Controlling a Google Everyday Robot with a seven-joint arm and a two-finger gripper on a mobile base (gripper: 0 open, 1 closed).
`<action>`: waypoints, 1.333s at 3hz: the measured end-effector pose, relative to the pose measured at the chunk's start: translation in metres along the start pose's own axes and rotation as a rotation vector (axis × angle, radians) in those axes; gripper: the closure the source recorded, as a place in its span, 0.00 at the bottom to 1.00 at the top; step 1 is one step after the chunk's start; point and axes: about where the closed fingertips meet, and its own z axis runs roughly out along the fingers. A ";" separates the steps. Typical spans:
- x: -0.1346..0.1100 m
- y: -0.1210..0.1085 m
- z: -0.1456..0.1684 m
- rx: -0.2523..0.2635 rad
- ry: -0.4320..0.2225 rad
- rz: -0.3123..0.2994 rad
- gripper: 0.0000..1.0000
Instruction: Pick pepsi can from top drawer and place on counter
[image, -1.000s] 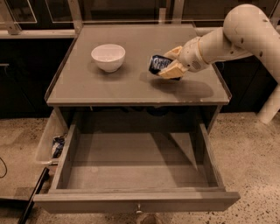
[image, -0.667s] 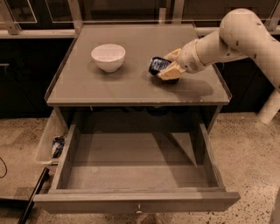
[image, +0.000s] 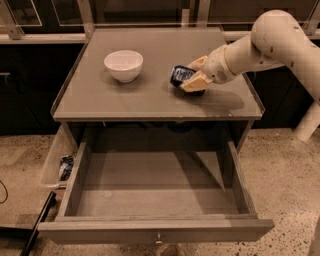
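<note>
The pepsi can (image: 179, 75), dark blue with white markings, lies tilted between my gripper's fingers just over the counter (image: 150, 100), right of centre. My gripper (image: 192, 75) comes in from the right on the white arm and is opening around the can; its tan fingers (image: 194, 83) sit on either side of it. I cannot tell whether the can touches the surface. The top drawer (image: 155, 190) is pulled fully open below the counter and its grey inside holds nothing.
A white bowl (image: 123, 65) stands on the counter's left half. A clear plastic side bin (image: 57, 160) hangs at the drawer's left with a blue-and-white packet (image: 65, 166) in it. Dark cabinets stand behind; speckled floor lies around.
My arm has barely moved, with the can in the gripper. The bowl and the drawer have not moved.
</note>
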 end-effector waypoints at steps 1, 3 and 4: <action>0.000 0.000 0.000 0.000 0.000 0.000 0.35; 0.000 0.000 0.000 0.000 0.000 0.000 0.00; 0.000 0.000 0.000 0.000 0.000 0.000 0.00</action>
